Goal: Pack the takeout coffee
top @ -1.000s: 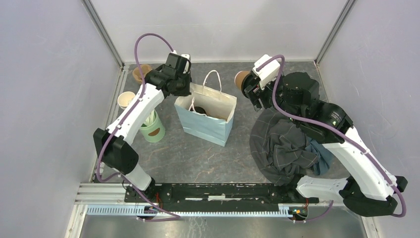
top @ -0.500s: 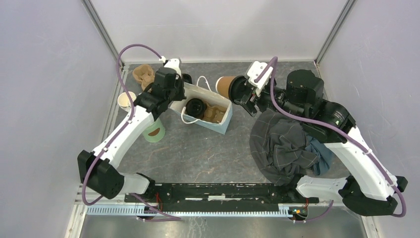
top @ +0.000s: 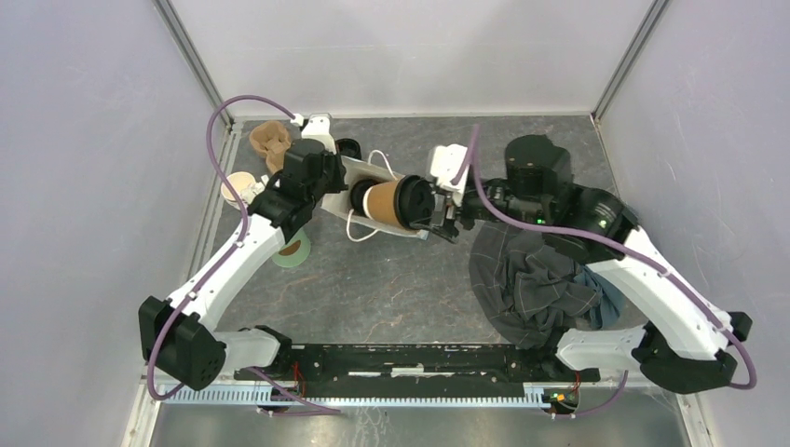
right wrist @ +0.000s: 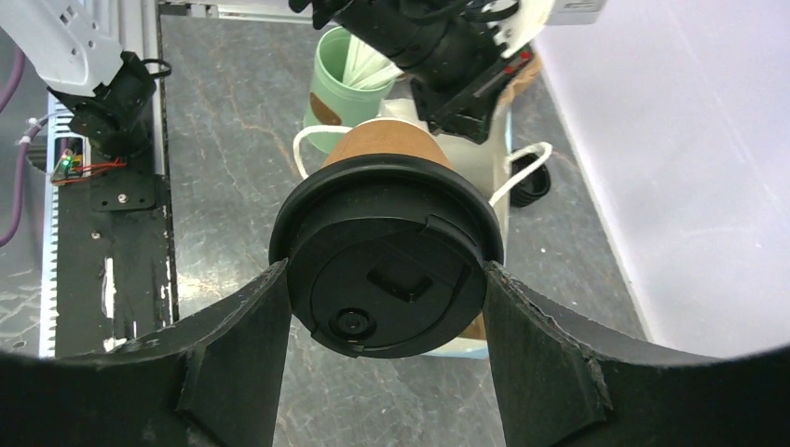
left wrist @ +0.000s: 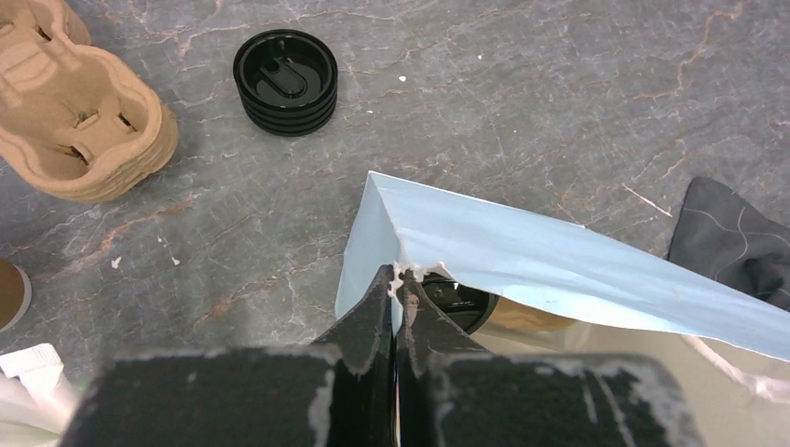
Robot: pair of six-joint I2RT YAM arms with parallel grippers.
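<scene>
There it was: your dark cloth heap point(top: 531, 279) lay well to the right of the blue paper bag point(left wrist: 559, 270), and the bag was tilted. Your left gripper point(left wrist: 396, 284) was pinched tight on the bag's rim. Your right gripper point(right wrist: 384, 270) was clamped around one takeout cup point(top: 380, 200), held sideways, base first at the bag's mouth. The other cup point(left wrist: 456, 300) sat inside the bag, black lid showing. The stack of black lids point(left wrist: 284, 82) rested just behind the bag.
</scene>
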